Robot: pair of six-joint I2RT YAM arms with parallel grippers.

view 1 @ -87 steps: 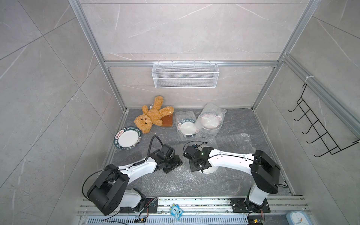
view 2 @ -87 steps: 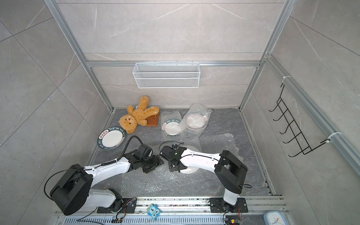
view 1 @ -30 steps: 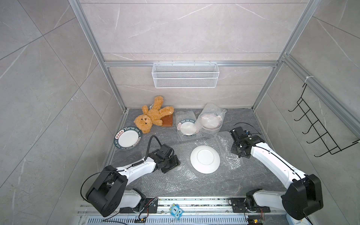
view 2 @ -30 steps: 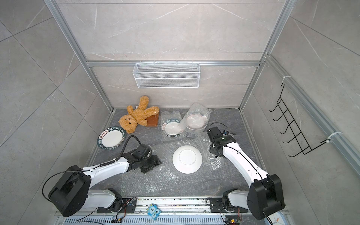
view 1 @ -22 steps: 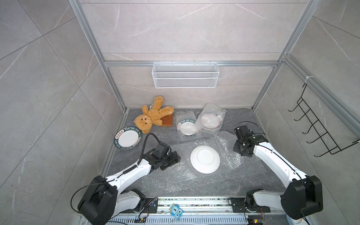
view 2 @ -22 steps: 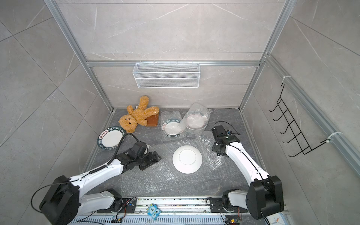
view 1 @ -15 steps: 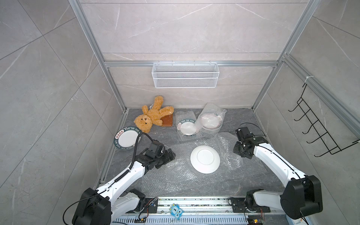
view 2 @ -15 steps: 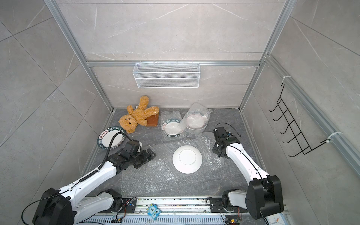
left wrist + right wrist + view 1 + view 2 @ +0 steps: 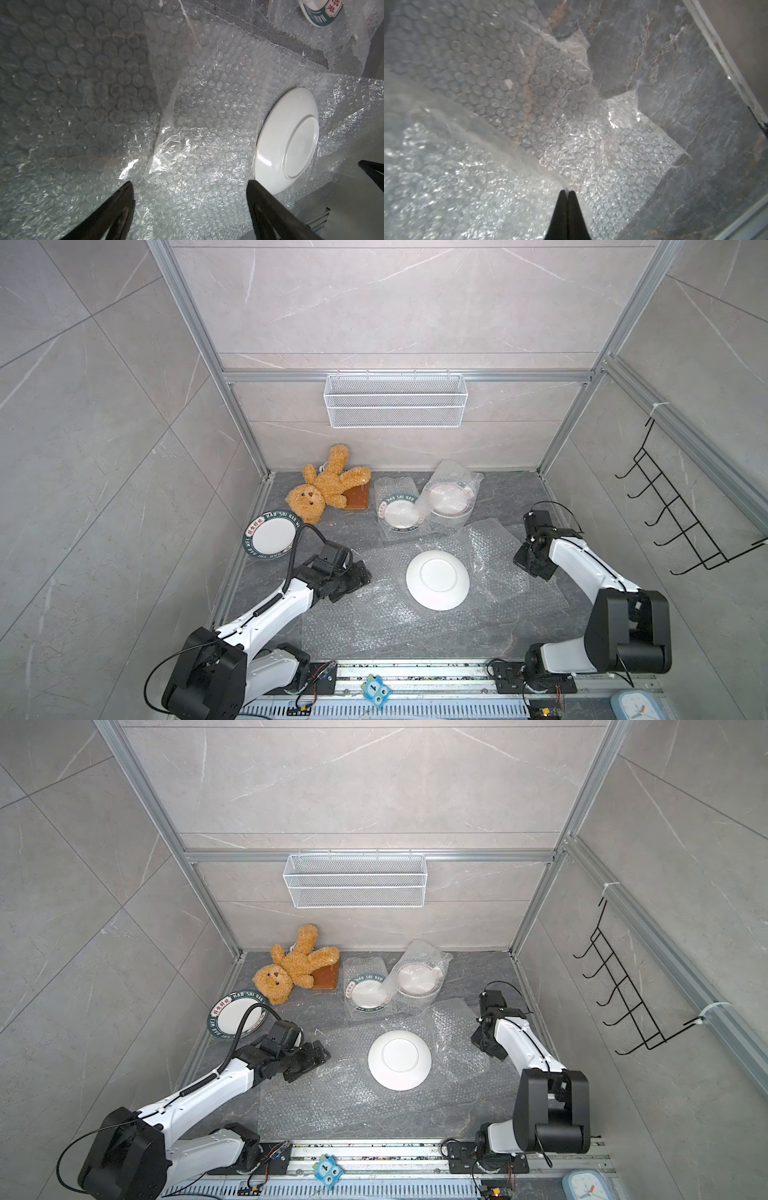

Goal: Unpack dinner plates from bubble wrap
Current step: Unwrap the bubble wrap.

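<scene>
Right claw (image 9: 568, 192), pinched shut on bubble wrap (image 9: 477, 166), has dragged it frame-right to bare the centre plate (image 9: 437, 579); left claw (image 9: 189, 184) gapes empty, backed off.

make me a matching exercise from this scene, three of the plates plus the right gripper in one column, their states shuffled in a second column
Things
1. round white plate showing its plain underside
2. green-rimmed round plate next to the brown plush teddy bear
3. green-banded round plate beside the brown square slab
4. right gripper

States
A. shut on the edge of a clear bubble wrap sheet
B. face up, unwrapped, on the dark stone floor
C. face down on a flat bubble wrap sheet
D. inside a bubble wrap pouch

Pairs: 1-C, 2-B, 3-D, 4-A
</scene>
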